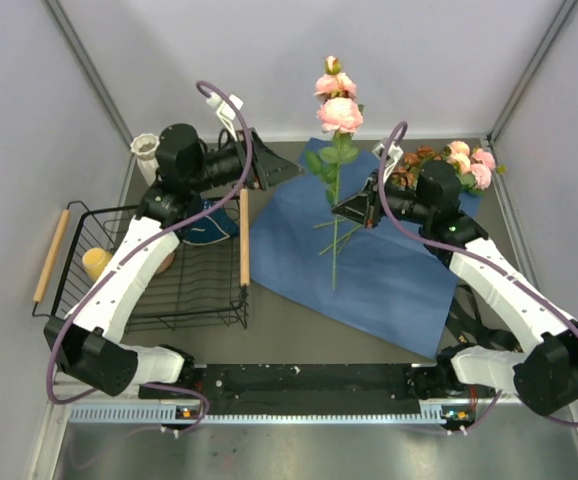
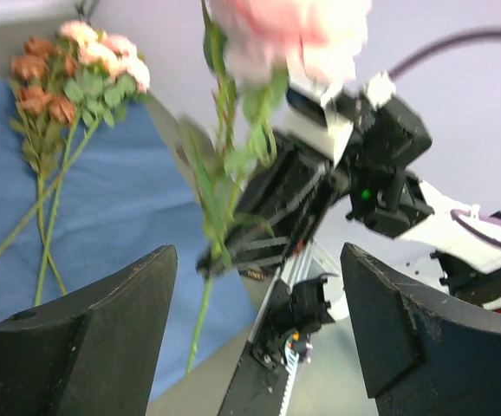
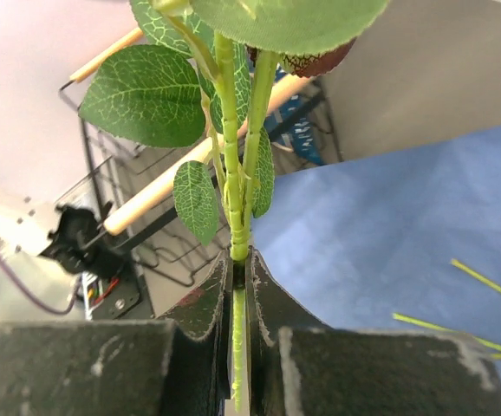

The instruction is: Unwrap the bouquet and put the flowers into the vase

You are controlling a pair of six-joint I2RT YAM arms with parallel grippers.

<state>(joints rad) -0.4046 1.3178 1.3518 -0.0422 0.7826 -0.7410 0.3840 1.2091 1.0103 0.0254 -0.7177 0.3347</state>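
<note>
Black wire forms a rectangular basket point(image 1: 201, 292) with wooden handles at the lower left of the top view, and a yellow cup point(image 1: 96, 262) is seen inside it. Just right of it, a large blue paper sheet point(image 1: 389, 280) is spread flat across the middle of the table, with a few bare green stems point(image 1: 341, 240) lying on it. Above the sheet's upper part, the right gripper point(image 1: 361, 212) is pressed together on a pink rose spray point(image 1: 340, 113), which is held upright. In the right wrist view its stem point(image 3: 236, 217) is pinched between the two dark fingers point(image 3: 205, 303), with leaves just above them. The left gripper point(image 1: 274, 170), up and left of centre, is spread wide with nothing between its fingers point(image 2: 103, 338); the held rose stands apart, beyond their tips. At the sheet's upper right corner a bunch of pink, peach and rust-orange flowers point(image 1: 459, 160) lies on the paper. At the upper left a tall white ribbed vase point(image 1: 146, 150) stands upright, well apart from the rose.
</note>
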